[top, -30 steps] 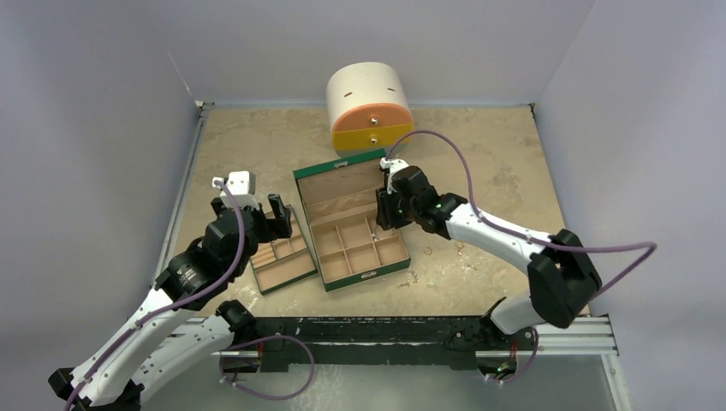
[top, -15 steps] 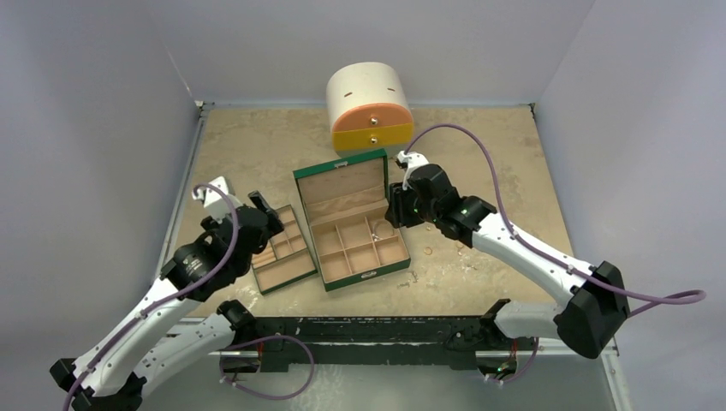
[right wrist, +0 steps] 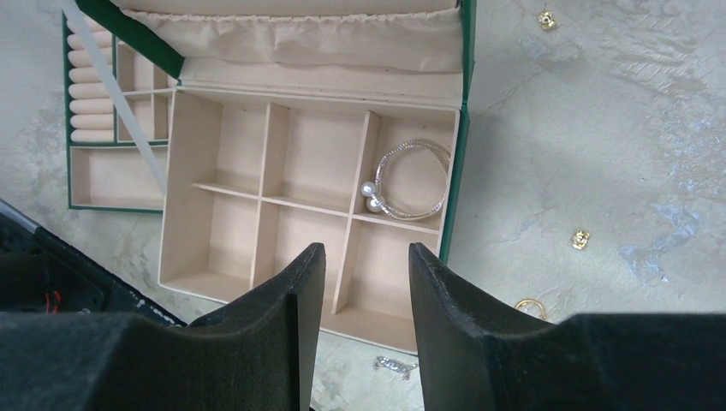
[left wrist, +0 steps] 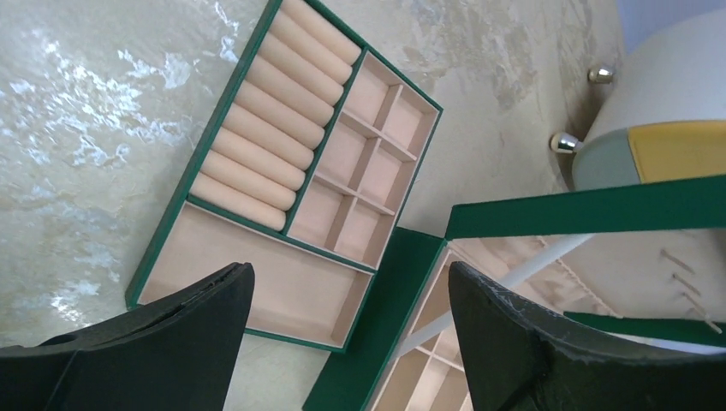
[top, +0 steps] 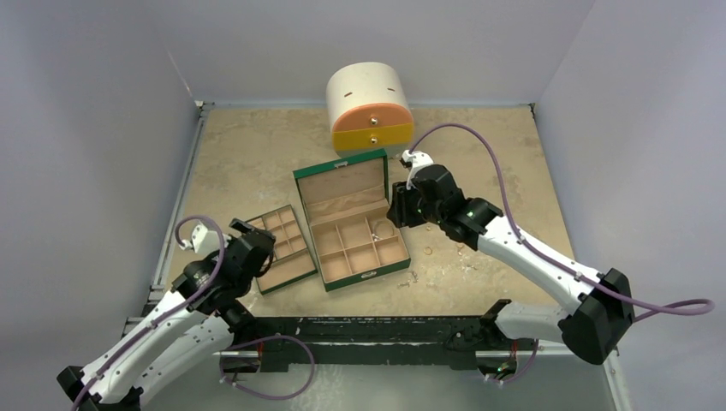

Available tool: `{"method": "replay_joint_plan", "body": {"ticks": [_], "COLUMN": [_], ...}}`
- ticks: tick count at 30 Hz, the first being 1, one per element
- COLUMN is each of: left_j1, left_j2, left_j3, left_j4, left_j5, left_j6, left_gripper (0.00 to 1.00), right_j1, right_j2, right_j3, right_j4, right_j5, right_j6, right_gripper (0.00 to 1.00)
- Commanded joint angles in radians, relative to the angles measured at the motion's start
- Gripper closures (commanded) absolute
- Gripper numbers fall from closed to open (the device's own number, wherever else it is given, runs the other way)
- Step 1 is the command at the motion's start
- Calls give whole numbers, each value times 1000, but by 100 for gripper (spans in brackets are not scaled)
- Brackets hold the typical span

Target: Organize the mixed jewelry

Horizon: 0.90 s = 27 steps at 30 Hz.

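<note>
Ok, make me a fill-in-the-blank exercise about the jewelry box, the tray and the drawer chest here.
1. The silvery bangle in the open green box with tan compartments carries ____ white pearls.
2. The green tray with cream ring rolls lies beside that box, toward the ____ arm.
3. The round drawer chest with a cream top has a lowest drawer front coloured ____.
4. The jaws of the left gripper stand ____.
Missing words: two; left; grey-blue; open.

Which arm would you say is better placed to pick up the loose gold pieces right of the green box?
Right. The right gripper hangs open over the right side of the green box, beside the gold pieces on the table; the left gripper sits by the small tray, farther away.
</note>
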<state>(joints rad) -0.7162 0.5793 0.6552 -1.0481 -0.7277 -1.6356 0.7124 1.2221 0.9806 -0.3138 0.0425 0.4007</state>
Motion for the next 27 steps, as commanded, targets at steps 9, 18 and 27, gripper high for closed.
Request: {"method": "replay_joint_plan", "body": {"ticks": [9,18,27], "left_j1": [-2,144,221], "left_j2": [106,186,257], "left_j3": [-148,-235,-264], "left_j4": [230,388,449], "left_j5": [53,245,350], "left_j6": [-248,-197,-177], "left_gripper": [22,37,46], "right_j1": [4,3,2], "right_j2": [-94,-120,-142], "right_j3": [-29,-32,-40], "right_j4": [-15,-20,-42], "right_j5": [20,16,-5], "right_j6": [22,26,29], "right_gripper": [56,55,55]}}
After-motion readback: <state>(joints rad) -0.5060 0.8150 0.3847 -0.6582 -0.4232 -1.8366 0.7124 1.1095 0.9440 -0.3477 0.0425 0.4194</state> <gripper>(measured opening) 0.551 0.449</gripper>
